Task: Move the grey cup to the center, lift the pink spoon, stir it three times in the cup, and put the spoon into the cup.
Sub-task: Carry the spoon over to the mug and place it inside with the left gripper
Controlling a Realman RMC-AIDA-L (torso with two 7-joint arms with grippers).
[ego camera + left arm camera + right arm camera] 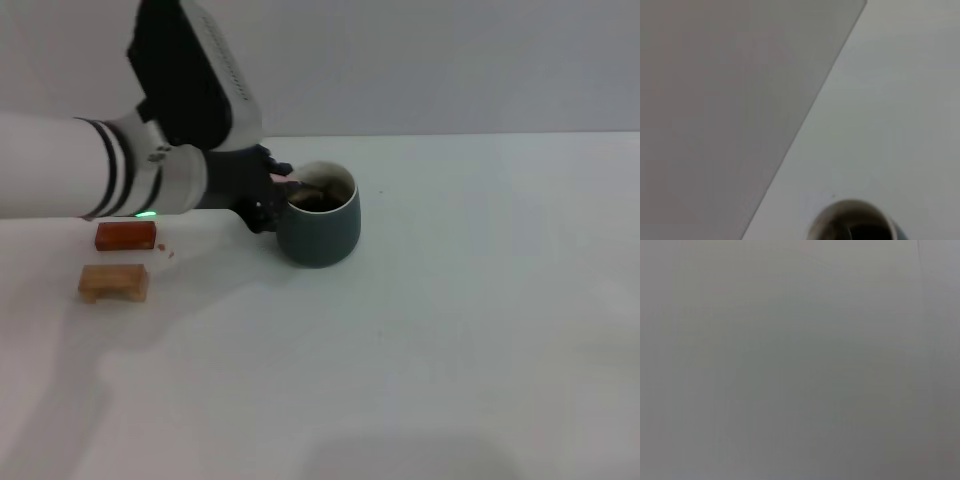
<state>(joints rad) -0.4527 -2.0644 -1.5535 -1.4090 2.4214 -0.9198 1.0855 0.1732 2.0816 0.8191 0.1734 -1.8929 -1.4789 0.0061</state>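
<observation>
The grey cup (pixel 320 222) stands upright near the middle of the table, with dark liquid inside its pale rim. My left gripper (pixel 277 192) reaches in from the left and sits against the cup's left rim. A sliver of the pink spoon (pixel 284 180) shows at the fingertips, and its pale metal end slants down into the cup. The cup's handle is hidden behind the gripper. In the left wrist view only the cup's rim (pixel 852 204) shows, from above. My right gripper is out of view.
A reddish-brown block (pixel 126 236) and a tan wooden block (pixel 114 282) lie at the left, just under my left forearm. A grey wall rises behind the table's far edge.
</observation>
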